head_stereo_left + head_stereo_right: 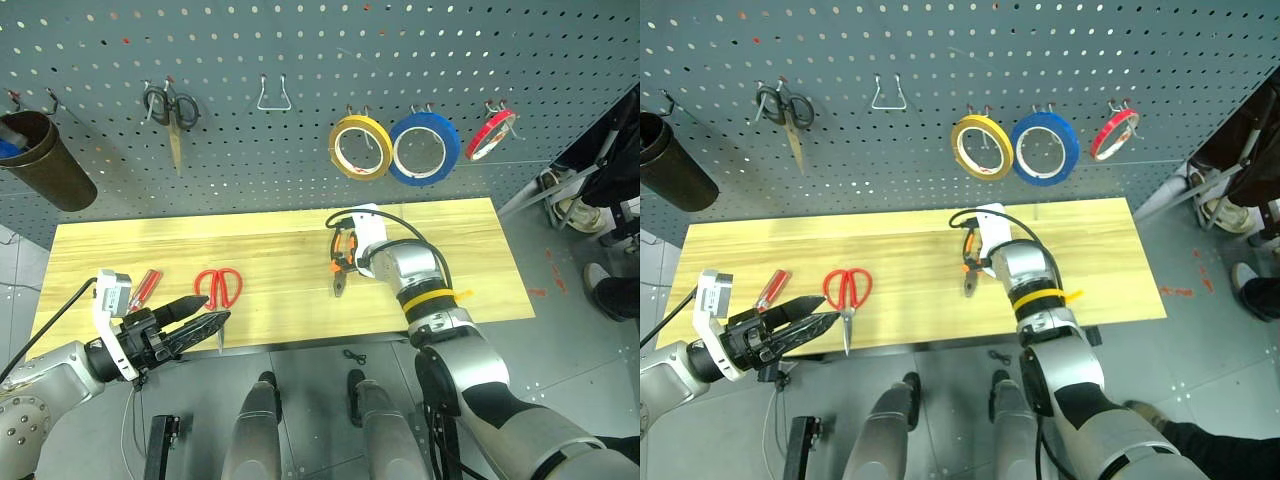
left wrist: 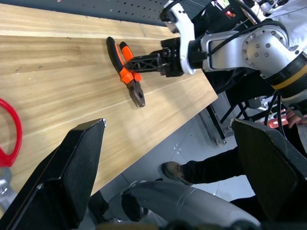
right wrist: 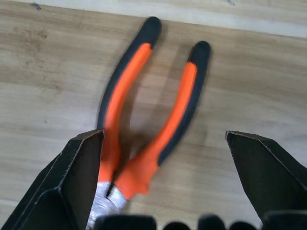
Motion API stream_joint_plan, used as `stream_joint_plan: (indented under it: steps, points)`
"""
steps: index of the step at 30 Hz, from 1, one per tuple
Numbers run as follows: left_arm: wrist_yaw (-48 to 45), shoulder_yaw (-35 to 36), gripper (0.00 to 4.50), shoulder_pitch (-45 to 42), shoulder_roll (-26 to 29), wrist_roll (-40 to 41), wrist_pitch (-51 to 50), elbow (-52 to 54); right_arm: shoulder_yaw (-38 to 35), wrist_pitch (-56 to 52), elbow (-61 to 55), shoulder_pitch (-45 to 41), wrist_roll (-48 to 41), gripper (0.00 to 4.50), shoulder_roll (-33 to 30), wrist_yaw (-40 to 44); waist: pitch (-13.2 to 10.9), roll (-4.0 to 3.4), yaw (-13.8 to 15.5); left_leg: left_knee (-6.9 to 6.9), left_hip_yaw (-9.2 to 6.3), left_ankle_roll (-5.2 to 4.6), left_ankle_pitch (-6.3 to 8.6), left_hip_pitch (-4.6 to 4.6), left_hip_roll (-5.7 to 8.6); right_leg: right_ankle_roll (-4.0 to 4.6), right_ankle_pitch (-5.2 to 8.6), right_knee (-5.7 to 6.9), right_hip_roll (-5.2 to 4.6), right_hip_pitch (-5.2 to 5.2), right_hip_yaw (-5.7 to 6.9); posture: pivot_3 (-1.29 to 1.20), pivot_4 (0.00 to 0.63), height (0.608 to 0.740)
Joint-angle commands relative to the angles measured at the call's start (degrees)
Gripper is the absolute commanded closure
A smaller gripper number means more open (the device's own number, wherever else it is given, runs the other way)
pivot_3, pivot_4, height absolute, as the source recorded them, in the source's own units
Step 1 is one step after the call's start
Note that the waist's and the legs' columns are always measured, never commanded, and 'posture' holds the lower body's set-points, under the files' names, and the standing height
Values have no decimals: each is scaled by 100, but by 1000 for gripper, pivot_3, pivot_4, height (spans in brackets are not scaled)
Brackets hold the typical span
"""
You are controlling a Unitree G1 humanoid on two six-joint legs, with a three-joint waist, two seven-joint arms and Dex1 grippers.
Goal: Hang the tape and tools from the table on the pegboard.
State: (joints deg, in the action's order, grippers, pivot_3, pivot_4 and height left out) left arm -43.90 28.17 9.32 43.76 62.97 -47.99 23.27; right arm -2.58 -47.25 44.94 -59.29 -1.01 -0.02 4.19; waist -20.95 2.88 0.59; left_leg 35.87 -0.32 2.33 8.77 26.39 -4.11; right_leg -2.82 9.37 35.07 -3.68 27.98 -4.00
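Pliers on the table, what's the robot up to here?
The right gripper is open, its fingers on either side of the pliers lying on the table; nothing is gripped yet. The left gripper is open too, near the table's front edge by the red scissors and screwdriver, which lie on the table. The blue tape already hangs on the pegboard.
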Motion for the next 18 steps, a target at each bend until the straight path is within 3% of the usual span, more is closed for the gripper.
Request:
stream_joint_plan:
  steps: [1, 11, 18]
  points:
    - [5, 186, 0, 69, 22, 107, 2, 170, -93, 215, 311, -179, -89, 20, 133, -128, 0, -1, 3, -1, 0, 0, 0, 0, -1, 0, 0, 0, 1, 1, 0, 207, 407, 740]
    - [46, 308, 0, 174, 27, 140, 5, 249, -155, 486, 978, -404, -113, 20, 309, -202, -2, -3, 8, -8, 0, 0, 0, 1, -7, 20, 13, -1, 7, 5, 0, 221, 408, 740]
    - [37, 325, 0, 147, 17, 138, 15, 239, -73, 589, 998, -357, -98, 2225, 299, 35, -2, -3, 3, -8, 0, 0, 0, 0, -23, 25, 15, 0, 23, 7, 1, 229, 402, 740]
